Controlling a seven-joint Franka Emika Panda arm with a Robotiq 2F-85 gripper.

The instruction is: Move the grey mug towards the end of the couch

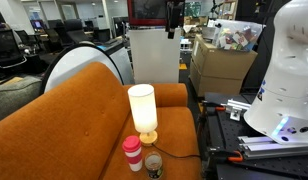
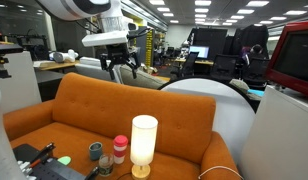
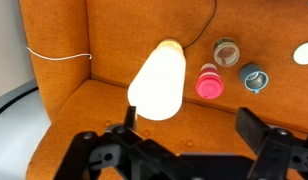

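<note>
The big orange couch point(image 1: 64, 110) is the largest thing here. High above its seat hangs the robot arm point(image 2: 106, 38). Its claw point(image 2: 122, 70) is spread wide with nothing in it, well apart from everything below. On the seat stands a tall cream lamp point(image 1: 142, 108) that is glowing. Near the lamp is a red and white cup point(image 1: 132, 153), which is shorter than the lamp. Just beside that cup sits the grey mug point(image 1: 154, 165), small and squat, about half as tall as the cup and standing upright. In the wrist view two little round cups show near the red one, and I cannot be sure which of them is the mug. I think the job has only just begun, because the mug is not held and the claw is far up. This looks like the step of reaching for the mug. Next the claw should come down over the mug with its fingers kept wide, staying clear of the red cup and the lamp. Then it should close on the mug, lift it a little, and carry it along the seat to the end of the couch.
</note>
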